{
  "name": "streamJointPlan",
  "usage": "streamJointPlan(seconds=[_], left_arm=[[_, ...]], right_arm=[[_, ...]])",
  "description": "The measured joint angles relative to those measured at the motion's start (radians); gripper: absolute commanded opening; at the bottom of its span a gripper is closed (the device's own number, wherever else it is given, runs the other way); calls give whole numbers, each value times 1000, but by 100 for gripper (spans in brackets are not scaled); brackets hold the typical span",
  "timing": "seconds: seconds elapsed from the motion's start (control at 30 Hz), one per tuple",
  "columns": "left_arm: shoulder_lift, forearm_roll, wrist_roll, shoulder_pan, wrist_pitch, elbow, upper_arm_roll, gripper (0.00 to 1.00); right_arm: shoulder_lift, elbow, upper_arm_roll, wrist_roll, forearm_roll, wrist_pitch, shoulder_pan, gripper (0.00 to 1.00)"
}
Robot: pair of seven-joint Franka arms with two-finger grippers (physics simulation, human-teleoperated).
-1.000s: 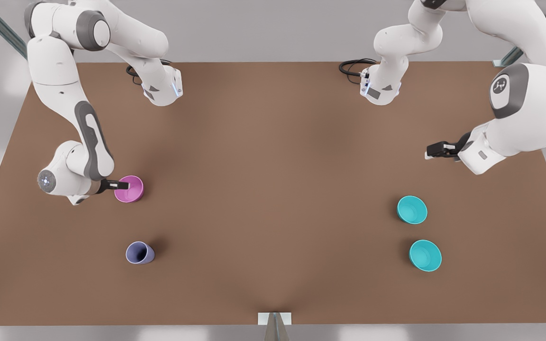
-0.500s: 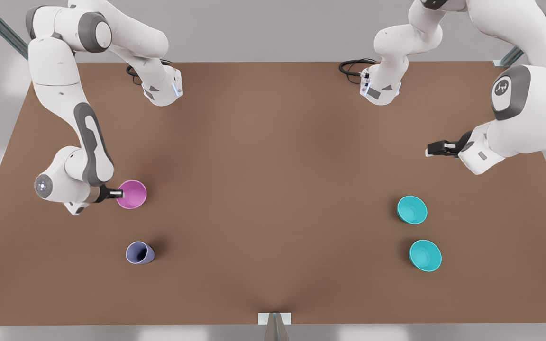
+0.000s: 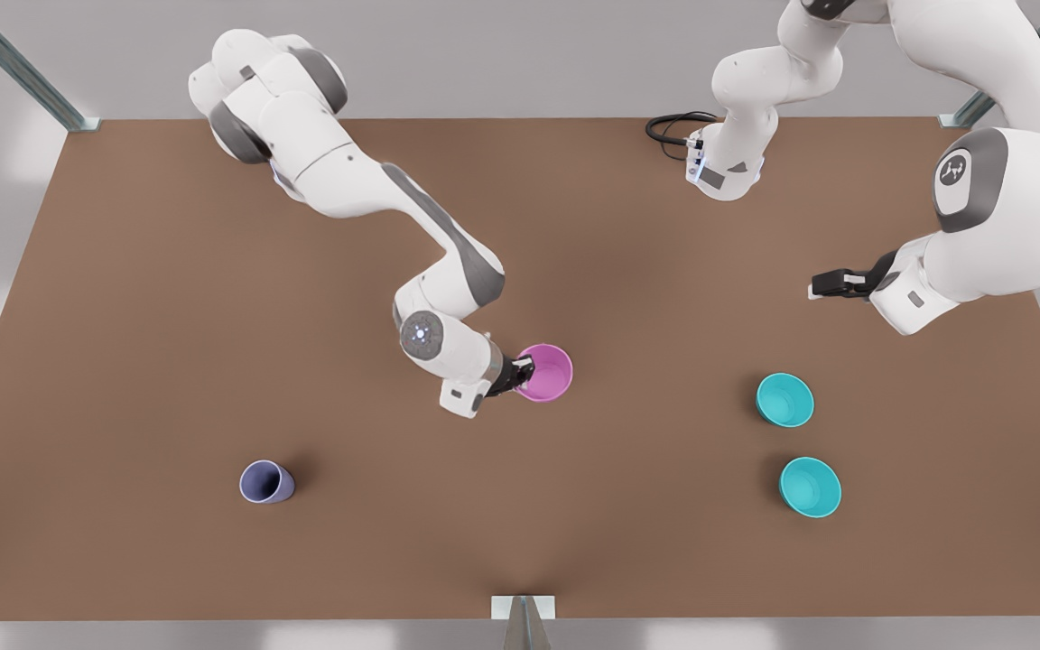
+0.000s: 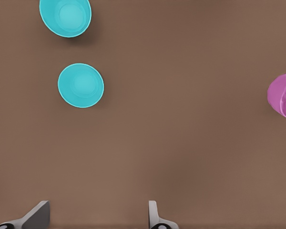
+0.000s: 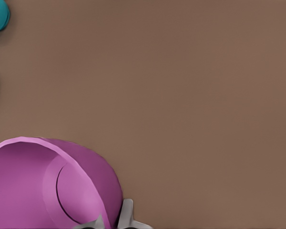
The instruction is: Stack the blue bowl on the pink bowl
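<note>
The pink bowl (image 3: 545, 372) is near the table's middle, and my right gripper (image 3: 524, 368) is shut on its rim on the side toward the front view's left. In the right wrist view the pink bowl (image 5: 47, 186) is tilted, its wall pinched in the right gripper (image 5: 112, 220). Two alike blue bowls (image 3: 785, 400) (image 3: 810, 487) rest upright at the front view's right. My left gripper (image 3: 816, 289) hovers open behind them and holds nothing. The left wrist view shows its open fingers (image 4: 38, 217), both blue bowls (image 4: 81, 85) (image 4: 66, 16) and the pink bowl (image 4: 282, 95) farther off.
A lavender-blue cup (image 3: 265, 482) stands at the front view's lower left. The brown table (image 3: 168, 298) stretches wide between the pink bowl and the blue bowls. Both arm bases stand at the far edge, with a black cable (image 3: 669, 126) by one.
My right arm has swept the pink bowl from the front view's left side to near the table's middle. The left arm has barely moved.
</note>
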Motion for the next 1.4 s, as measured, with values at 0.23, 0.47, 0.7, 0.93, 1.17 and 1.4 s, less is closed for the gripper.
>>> streamJointPlan(seconds=[0.23, 0.47, 0.7, 0.93, 1.17, 1.4], left_arm=[[32, -2, 0, -1, 0, 4, 1, 100], [314, -8, 16, 60, 158, 25, 105, 100], [434, -97, 126, 24, 467, -107, 247, 100], [475, -133, 207, -1, 646, -230, 248, 100], [509, -163, 261, -6, 703, -240, 241, 55], [507, -181, 295, -17, 721, -235, 239, 21]], right_arm=[[114, 16, 1, 280, -56, 12, 35, 21], [147, 17, 3, 481, -65, 22, 39, 100], [60, 98, 1, 618, -74, -30, -61, 100], [-121, 173, -25, 431, -443, -373, -484, 100], [-600, 36, -58, 139, -466, -778, -546, 100], [-715, -137, -75, -40, -406, -858, -545, 100]])
